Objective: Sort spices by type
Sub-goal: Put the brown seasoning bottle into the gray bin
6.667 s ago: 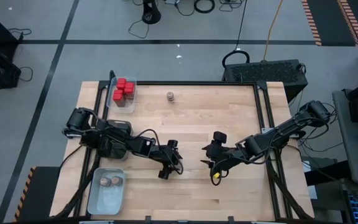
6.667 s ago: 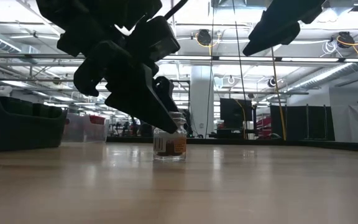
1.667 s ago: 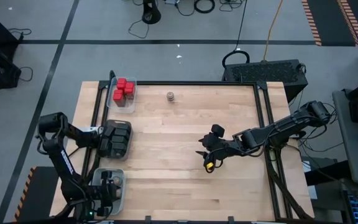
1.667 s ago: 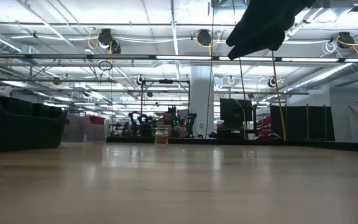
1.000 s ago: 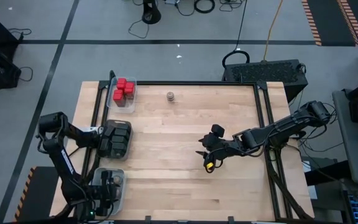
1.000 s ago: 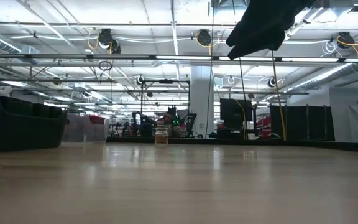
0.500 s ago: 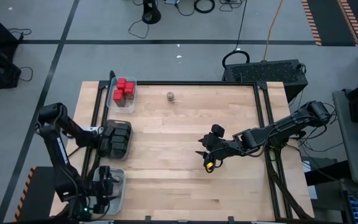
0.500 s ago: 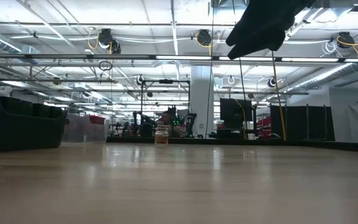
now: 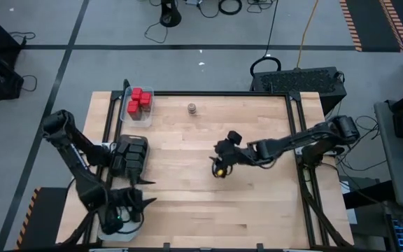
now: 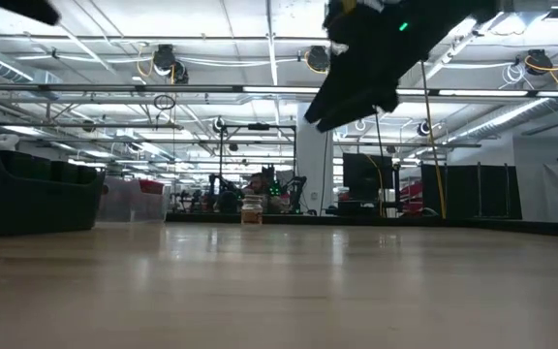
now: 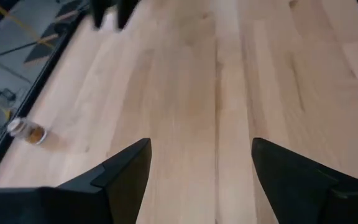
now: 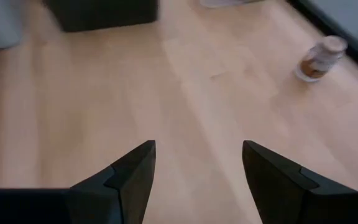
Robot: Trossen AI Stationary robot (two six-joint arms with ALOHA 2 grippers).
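Near the desk's front-left corner, left gripper (image 9: 133,204) above the pale tray (image 9: 105,227), fingers apart, empty. Mid-desk, right gripper (image 9: 217,168) likewise spread, empty. Farther back: dark tins (image 9: 130,155) at left edge, red tins (image 9: 139,101) at back-left corner, lone jar (image 9: 192,108) by back edge.

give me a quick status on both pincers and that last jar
Both pincers open, empty: left pincer near the front-left tray, right pincer mid-table. Lone jar upright at the far edge. Nothing between.

Smooth pale wooden table (image 9: 257,203)
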